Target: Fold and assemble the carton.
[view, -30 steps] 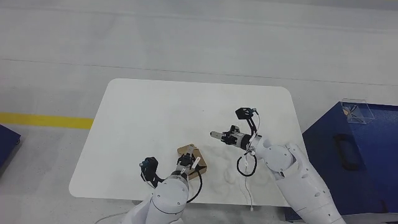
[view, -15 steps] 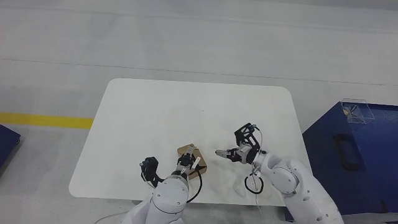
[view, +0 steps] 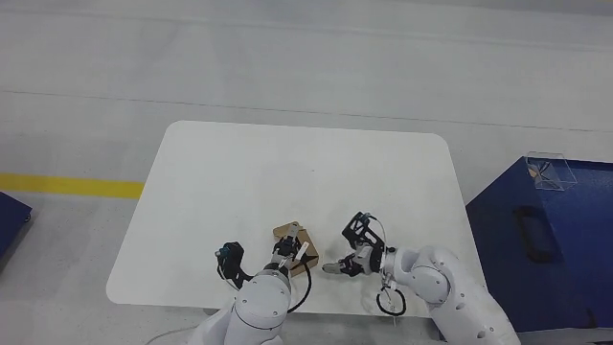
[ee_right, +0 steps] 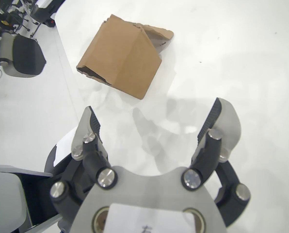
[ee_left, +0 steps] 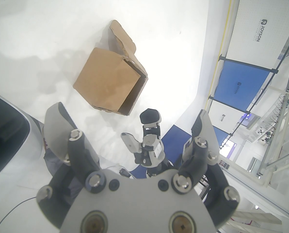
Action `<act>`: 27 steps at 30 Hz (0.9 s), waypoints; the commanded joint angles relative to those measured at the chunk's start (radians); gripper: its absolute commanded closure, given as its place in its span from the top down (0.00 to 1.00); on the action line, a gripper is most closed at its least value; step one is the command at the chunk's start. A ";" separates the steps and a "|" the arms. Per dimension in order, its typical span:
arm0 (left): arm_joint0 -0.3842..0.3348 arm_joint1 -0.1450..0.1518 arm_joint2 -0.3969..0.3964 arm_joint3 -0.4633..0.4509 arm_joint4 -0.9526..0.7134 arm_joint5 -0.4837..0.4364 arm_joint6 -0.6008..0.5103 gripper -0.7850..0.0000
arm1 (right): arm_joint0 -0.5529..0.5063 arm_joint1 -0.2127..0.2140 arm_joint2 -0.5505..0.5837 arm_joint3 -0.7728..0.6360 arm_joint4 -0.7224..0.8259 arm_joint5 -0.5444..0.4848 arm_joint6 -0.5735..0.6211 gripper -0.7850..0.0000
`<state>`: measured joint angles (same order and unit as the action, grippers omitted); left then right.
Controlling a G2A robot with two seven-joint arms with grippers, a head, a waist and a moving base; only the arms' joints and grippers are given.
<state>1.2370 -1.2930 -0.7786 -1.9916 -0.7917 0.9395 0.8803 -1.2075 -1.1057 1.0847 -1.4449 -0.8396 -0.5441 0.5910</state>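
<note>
Two grippers flanked the carton (view: 290, 230) in the top view, where it lay near the front edge of the white table (view: 287, 163). The left gripper (view: 292, 250) sat over the carton's near side, overlapping it from above, and we could not tell from there whether the two touched. The right gripper (view: 334, 268) hung just beside the carton on the robot's right, apart from it and close to the same front edge. Beyond the carton the tabletop stretched broad and white to its far rounded corners.

In the left wrist view we saw the carton (ee_left: 108, 83) lying on its side ahead of the left gripper (ee_left: 127, 116). That gripper's fingers stood spread wide with nothing between them and stopped short of the cardboard. The carton's open mouth faced the table's curved edge, and bent flaps stood at that same end. The right gripper (ee_left: 139, 146) showed past the open mouth, low by that edge.

In the right wrist view the carton (ee_right: 120, 59) lay ahead of the right gripper (ee_right: 154, 109). Its fingers were held wide and gripped nothing, with a strip of white tabletop between their tips and the carton's nearest corner. One ragged end of the carton pointed at the table's edge, close to it. Crumpled flaps lay at the other end, with tabletop running on past them.
</note>
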 commanded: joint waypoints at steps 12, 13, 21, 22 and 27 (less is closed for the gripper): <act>0.000 0.000 0.000 0.000 0.000 0.000 0.000 1.00 | 0.108 -0.061 -0.138 0.101 -0.111 0.293 -0.148 1.00; 0.000 0.000 0.000 0.000 0.000 0.000 0.000 1.00 | 0.116 -0.065 -0.147 0.108 -0.113 0.306 -0.151 1.00; 0.000 0.000 0.000 0.000 0.000 0.000 0.000 1.00 | 0.198 -0.110 -0.200 0.205 -0.043 0.400 -0.175 1.00; 0.000 0.000 0.000 0.000 0.000 0.000 0.000 1.00 | 0.211 -0.117 -0.202 0.221 -0.021 0.413 -0.172 1.00; 0.000 0.000 0.000 0.000 0.000 0.000 0.000 1.00 | 0.254 -0.138 -0.215 0.282 0.029 0.418 -0.185 1.00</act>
<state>1.2370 -1.2930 -0.7786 -1.9916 -0.7917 0.9395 0.8803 -0.9588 -1.2413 0.8720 -1.1707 -0.8129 -0.1254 0.4096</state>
